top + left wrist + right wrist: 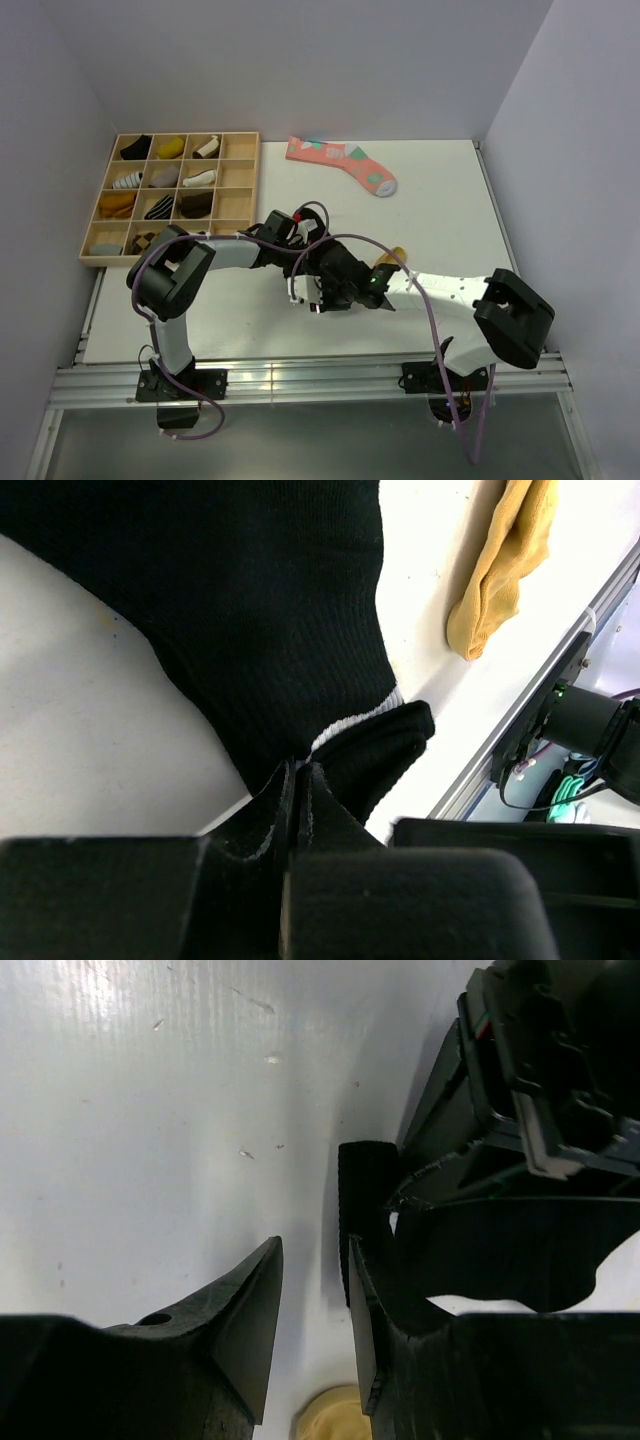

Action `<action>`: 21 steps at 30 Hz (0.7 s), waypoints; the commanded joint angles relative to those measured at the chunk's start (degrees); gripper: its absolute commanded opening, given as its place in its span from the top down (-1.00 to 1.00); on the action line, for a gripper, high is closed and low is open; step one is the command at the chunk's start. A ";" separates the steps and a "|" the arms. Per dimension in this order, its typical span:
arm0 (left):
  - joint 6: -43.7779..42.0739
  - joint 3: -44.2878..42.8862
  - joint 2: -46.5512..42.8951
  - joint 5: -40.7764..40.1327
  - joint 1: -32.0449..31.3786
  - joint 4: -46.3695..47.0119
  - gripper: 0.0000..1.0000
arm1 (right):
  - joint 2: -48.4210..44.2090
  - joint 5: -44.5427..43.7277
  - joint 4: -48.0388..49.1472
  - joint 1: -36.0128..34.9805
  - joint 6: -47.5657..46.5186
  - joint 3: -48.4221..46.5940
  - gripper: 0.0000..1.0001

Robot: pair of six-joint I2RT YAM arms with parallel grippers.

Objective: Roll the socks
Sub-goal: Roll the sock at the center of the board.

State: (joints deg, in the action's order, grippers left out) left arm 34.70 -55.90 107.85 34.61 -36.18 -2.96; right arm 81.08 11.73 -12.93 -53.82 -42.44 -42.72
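Black ribbed knit, the crew sock (280, 610) spreads over the smooth white table (80, 730). Its white-striped cuff is pinched in the left tool (298, 780), whose fingers are pressed together on it. Nearby the mustard-tan sock (505, 570) lies crumpled. The right tool (315, 1260) has its fingers apart, with the cuff edge just beside one finger.

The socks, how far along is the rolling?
Done: no roll visible yet. In hand: left claw is shut on the striped cuff of the black sock; right claw is open next to it. Left: rolling it, and the mustard sock lying loose beside it.
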 commanded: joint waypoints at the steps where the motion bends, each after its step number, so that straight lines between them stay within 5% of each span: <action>1: -2.97 2.02 2.63 -3.23 -0.29 -6.97 0.99 | 2.50 -4.69 4.14 -1.19 -1.86 0.44 0.20; 21: -2.36 4.39 1.39 -2.53 -0.20 -5.30 0.99 | 9.09 -13.40 12.40 -0.67 -3.97 3.78 0.17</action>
State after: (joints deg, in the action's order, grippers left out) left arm 34.72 -54.72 107.72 35.35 -35.97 -1.26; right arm 88.62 0.67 -2.11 -55.11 -46.17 -40.03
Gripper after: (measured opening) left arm 0.031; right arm 0.416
